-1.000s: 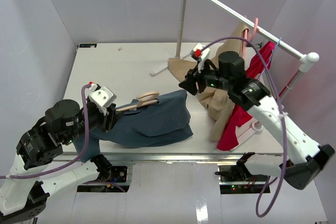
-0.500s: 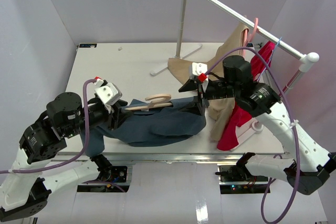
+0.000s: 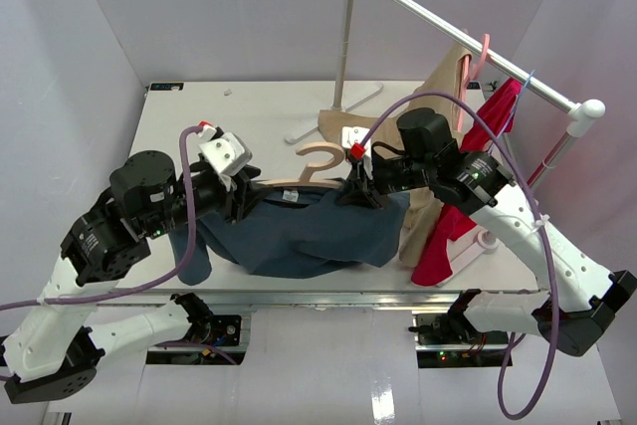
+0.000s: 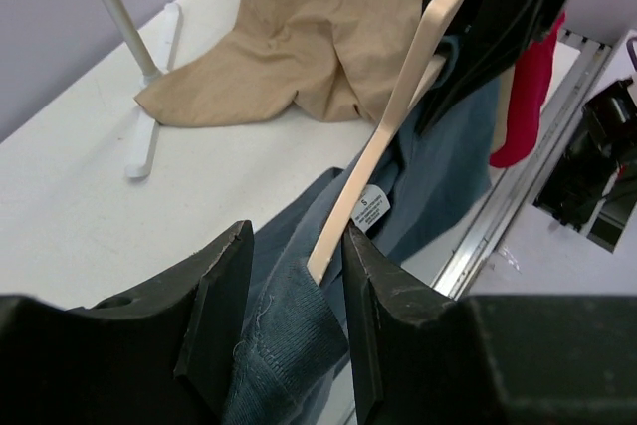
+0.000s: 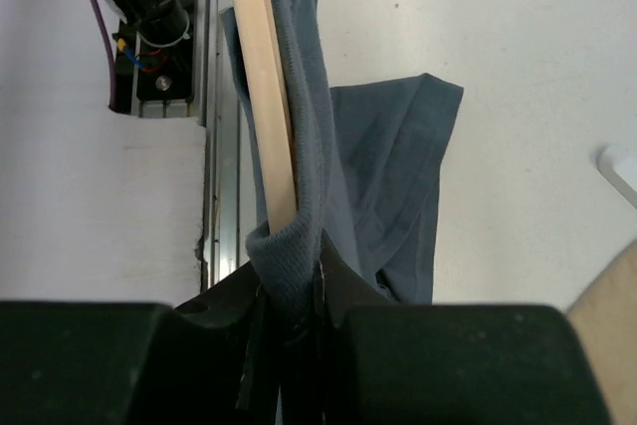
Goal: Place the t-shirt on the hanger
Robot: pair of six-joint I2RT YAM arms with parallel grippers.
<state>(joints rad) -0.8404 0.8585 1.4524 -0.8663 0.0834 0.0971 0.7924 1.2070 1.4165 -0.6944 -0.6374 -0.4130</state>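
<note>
1. Both arms have shifted since a second ago. My left gripper (image 3: 242, 198) has carried the hanger (image 3: 299, 179) and the t-shirt (image 3: 309, 231) up and to the right in the top view. My right gripper (image 3: 356, 192), then clear of the shirt, is now down on its right-hand end.
2. At the centre of the top view, the hanger spans the gap between the two grippers with its hook standing free above the collar. The t-shirt hangs beneath it, its lower part pooled on the table (image 3: 199, 116).
3. The left fingers (image 4: 214, 296) stand narrow, pinching bunched shirt fabric with the hanger's tip caught between them. The right fingers are pressed tight on a fold of fabric just under the other end of the bar.
4. I judge the threading nearly done, since wood runs inside the neck opening. What seems left is seating both shoulders squarely and letting go.
5. The top view gives the overall layout, with the rack (image 3: 448, 27) at upper right, but hides both pinches.
6. The left wrist view shows the hanger arm passing through the collar beside the neck label (image 4: 370, 208).
7. The right wrist view shows fabric wrapped over the bar's end.
</note>
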